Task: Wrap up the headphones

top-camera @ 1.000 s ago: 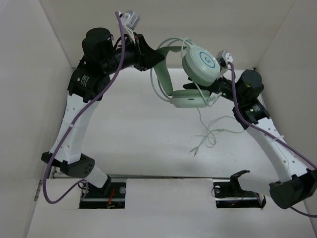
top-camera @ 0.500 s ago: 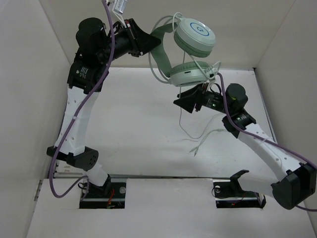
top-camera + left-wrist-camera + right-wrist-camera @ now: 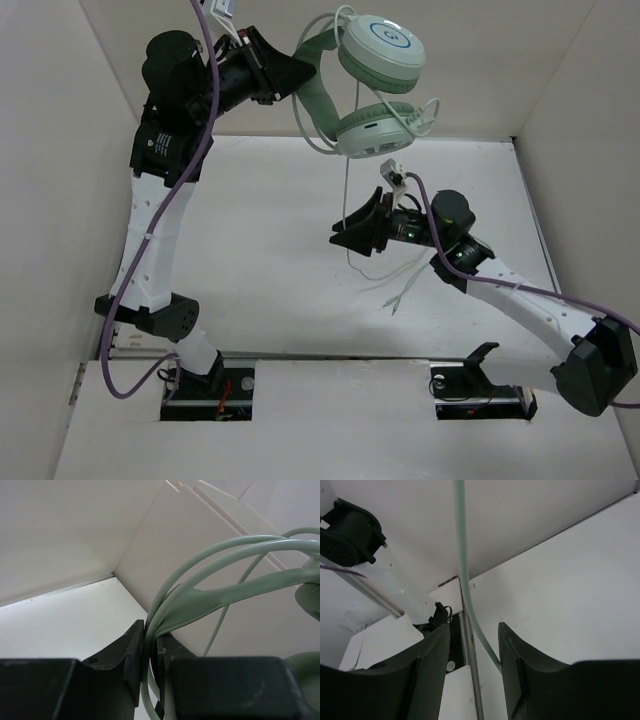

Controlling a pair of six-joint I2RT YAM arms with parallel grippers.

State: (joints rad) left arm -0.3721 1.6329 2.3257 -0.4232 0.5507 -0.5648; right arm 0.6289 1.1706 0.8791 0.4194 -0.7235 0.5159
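The pale mint-green headphones [image 3: 375, 80] hang in the air at the back, earcups stacked one above the other. My left gripper [image 3: 290, 75] is shut on their headband [image 3: 200, 605] and a loop of cord, and holds them high. The thin cord [image 3: 345, 215] drops from the earcups to the table, its plug end [image 3: 395, 300] lying loose there. My right gripper [image 3: 345, 235] is open below the headphones. The cord [image 3: 465, 570] runs between its fingers, close against the right finger [image 3: 512, 650].
White walls close in the workspace on the left, back and right. The left arm's purple cable [image 3: 175, 200] hangs beside that arm. Two arm bases [image 3: 210, 385] stand at the near edge.
My left gripper has lifted the headphones higher and to the left. My right gripper has moved away from the earcups, dropped down-left and now straddles the hanging cord.
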